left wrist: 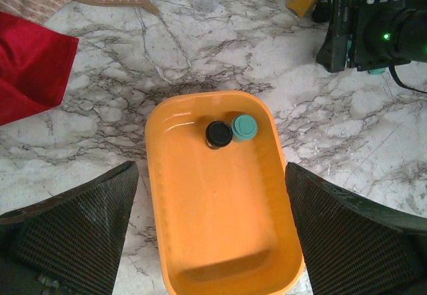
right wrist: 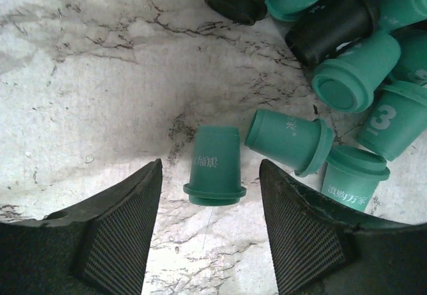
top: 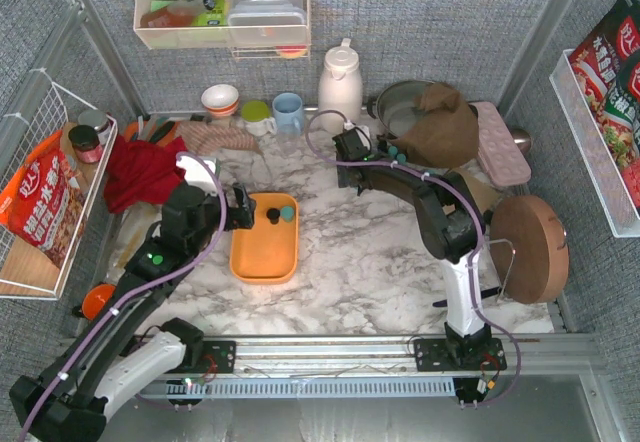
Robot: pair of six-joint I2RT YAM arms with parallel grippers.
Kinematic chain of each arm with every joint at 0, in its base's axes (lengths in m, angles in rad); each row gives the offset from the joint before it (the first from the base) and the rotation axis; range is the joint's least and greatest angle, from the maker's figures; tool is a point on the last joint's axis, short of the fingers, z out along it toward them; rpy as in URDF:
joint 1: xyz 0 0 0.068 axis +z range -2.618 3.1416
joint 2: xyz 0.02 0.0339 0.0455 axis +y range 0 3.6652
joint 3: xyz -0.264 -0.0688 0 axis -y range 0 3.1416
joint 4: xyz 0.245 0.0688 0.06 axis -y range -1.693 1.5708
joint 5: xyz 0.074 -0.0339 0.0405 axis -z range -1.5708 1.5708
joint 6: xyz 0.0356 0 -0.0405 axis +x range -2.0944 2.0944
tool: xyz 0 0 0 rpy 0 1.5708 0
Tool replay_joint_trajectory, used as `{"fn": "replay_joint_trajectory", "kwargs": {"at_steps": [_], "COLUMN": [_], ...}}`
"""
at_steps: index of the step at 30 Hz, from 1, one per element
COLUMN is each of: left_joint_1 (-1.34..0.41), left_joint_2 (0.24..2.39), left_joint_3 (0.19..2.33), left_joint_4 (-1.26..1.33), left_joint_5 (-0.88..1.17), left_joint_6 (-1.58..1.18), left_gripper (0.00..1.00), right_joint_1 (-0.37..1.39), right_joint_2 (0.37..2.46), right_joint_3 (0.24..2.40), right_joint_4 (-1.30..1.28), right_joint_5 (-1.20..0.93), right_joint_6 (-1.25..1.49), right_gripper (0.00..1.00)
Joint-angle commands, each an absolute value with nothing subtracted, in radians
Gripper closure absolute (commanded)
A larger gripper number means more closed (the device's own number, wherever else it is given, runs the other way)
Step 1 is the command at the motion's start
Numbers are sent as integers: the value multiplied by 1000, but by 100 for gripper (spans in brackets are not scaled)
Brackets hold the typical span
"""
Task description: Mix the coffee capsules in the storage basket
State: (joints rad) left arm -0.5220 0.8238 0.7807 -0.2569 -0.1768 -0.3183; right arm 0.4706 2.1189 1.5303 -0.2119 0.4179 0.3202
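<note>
While the left gripper [left wrist: 210, 169] hangs at the far left corner of the storage basket [left wrist: 220, 228] with its jaws spread wide and nothing in them, it has no part in this step. It is best left where it is, beside the far end. There a black capsule [left wrist: 219, 133] and a teal capsule [left wrist: 244, 127] stand touching each other inside the basket.

To the right, on the marble table [right wrist: 100, 61], the right gripper [right wrist: 210, 166] straddles a lying teal pod [right wrist: 215, 161]. Its jaws are apart, with a gap showing on each side of the pod, so nothing is gripped yet. The step in hand looks like picking this pod for the basket.

To do it well, the jaws should close squarely on the pod's tapered sides. They should sit low enough that the cone does not squirt out toward its narrow far end.

A neighbouring pod [right wrist: 288, 138] lies just to the right, close to the right finger [right wrist: 300, 235], and could be pinched or shoved. The heap of capsules [right wrist: 333, 41] lies farther right and beyond, so a straight lift should disturb it least.
</note>
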Motion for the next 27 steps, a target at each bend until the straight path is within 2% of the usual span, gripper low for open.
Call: {"fn": "replay_joint_trajectory", "kwargs": {"at_steps": [1,11,15,27], "left_joint_1": [-523,-523,-524,-523], "left_joint_2": [808,791,793,781], "left_joint_3": [775,767,764,761], "left_joint_4": [-222,-209,-207,-204], "left_joint_5": [-167,-179,-176,-175], "left_joint_6": [-319,-319,-324,-321], "left_gripper": [1,1,1,1], "right_joint_1": [468,457,442,431], "right_joint_2": [2142,2148,2155,2124], "right_joint_3": [1564,1545,1566,1562], "right_joint_4": [-309,-307,-326,-304], "right_joint_5": [385,358,333,341], "right_joint_6": [315,322,327,306], "right_gripper": [36,42,49,58]}}
